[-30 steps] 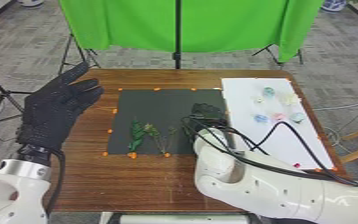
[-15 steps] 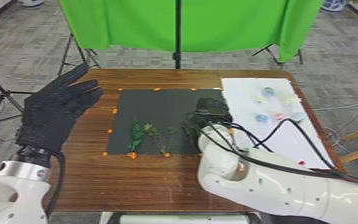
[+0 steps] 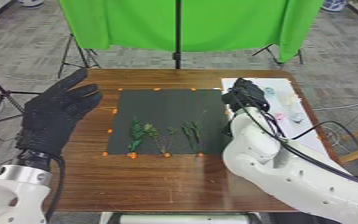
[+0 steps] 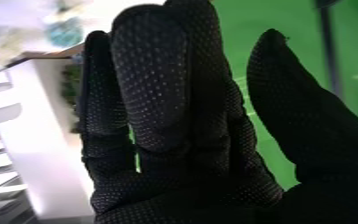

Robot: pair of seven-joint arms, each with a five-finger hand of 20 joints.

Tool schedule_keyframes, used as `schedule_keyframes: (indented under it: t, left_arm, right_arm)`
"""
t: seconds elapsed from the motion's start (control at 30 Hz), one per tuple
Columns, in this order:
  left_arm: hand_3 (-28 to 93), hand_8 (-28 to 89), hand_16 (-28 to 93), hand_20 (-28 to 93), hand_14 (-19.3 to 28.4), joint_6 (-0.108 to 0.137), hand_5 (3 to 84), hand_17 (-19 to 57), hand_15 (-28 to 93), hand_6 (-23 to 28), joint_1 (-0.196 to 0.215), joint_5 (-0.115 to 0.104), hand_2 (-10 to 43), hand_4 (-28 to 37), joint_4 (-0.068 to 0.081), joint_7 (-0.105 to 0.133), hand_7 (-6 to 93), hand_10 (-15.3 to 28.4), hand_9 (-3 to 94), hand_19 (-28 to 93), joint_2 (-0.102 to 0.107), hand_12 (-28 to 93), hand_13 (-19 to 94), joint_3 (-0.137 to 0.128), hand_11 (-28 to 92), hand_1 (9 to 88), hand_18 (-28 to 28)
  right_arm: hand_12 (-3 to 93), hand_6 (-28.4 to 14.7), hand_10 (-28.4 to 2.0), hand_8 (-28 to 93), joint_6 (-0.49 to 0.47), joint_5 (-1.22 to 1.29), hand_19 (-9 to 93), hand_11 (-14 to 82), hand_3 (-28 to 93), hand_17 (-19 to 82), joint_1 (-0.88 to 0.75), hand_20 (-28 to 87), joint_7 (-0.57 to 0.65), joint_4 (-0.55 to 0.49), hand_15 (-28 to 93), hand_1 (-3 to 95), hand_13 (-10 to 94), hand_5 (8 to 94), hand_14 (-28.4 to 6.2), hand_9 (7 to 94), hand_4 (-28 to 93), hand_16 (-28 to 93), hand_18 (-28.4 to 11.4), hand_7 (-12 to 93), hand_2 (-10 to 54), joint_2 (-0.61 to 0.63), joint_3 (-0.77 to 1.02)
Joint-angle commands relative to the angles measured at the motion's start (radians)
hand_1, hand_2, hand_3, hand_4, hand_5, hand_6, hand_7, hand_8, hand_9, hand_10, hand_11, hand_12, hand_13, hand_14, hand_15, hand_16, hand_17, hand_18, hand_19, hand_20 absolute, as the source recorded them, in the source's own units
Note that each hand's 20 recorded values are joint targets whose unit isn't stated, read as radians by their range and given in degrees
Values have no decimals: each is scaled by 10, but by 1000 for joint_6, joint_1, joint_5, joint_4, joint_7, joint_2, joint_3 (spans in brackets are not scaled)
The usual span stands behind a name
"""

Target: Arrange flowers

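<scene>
Right hand is open in the head view, over the side of the white sheet nearest the dark mat. The left hand is open too, beside the mat. On the mat lie a leafy stem, a branching sprig and a slender sprig, apart from one another. The sheet carries the flower heads: a teal bloom, a pink bloom and a pale blue bloom.

In the right wrist view, that hand's fingers are straight, its thumb well apart, with nothing seen between them. The teal bloom and a pale yellow bloom lie beyond the fingertips.

The blooms look very light, soft and easily crushed; a gentle pinch low at the sides, thumb opposite fingers, should spare the petals. The greenery is probably springy but thin, and might roll or slide in gloved fingers, so the firmer lower stalk seems the place to hold, clear of the leaves.
</scene>
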Motion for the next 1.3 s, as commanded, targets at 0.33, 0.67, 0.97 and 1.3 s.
schedule_keyframes:
  t: [0.33, 0.67, 0.97, 1.3]
  left_arm:
    - [792, -106, -88, 163, 283, 15, 374, -105, 512, 99, 11, -5, 70, -200, 6, 3, 163, 218, 341, 550, 1, 116, 230, 9, 296, 248, 241]
    - [792, -105, -88, 163, 284, 9, 374, -105, 512, 99, 8, -3, 72, -199, 10, -1, 163, 218, 342, 550, 0, 116, 231, 9, 298, 247, 241]
    - [793, -105, -88, 163, 283, -2, 375, -105, 512, 99, -4, -4, 71, -199, 16, -6, 162, 219, 342, 550, 2, 116, 231, 16, 298, 247, 241]
    - [794, -105, -89, 163, 283, -17, 375, -105, 512, 99, -14, 11, 71, -198, 2, -20, 163, 218, 342, 550, 3, 116, 230, 9, 299, 246, 241]
  right_arm:
    - [152, -48, -159, -109, -136, 88, 926, 239, 764, 378, -82, -185, 56, 91, 568, 416, 866, 547, -87, 837, -225, 161, -226, 106, -70, 72, 93]
    - [148, -46, -162, -108, -183, 103, 928, 231, 754, 381, -88, -199, 65, 125, 575, 419, 865, 532, -88, 832, -226, 156, -225, 103, -90, 69, 66]
    - [245, -5, -93, 16, -95, 27, 913, 166, 699, 397, -60, -197, 40, 177, 515, 536, 887, 805, -62, 911, -278, 172, -193, 150, -95, 81, -61]
    - [271, -16, -71, 51, -21, -62, 914, 202, 706, 406, -21, -185, 30, 134, 496, 577, 913, 868, -44, 937, -282, 187, -176, 172, -95, 85, -102]
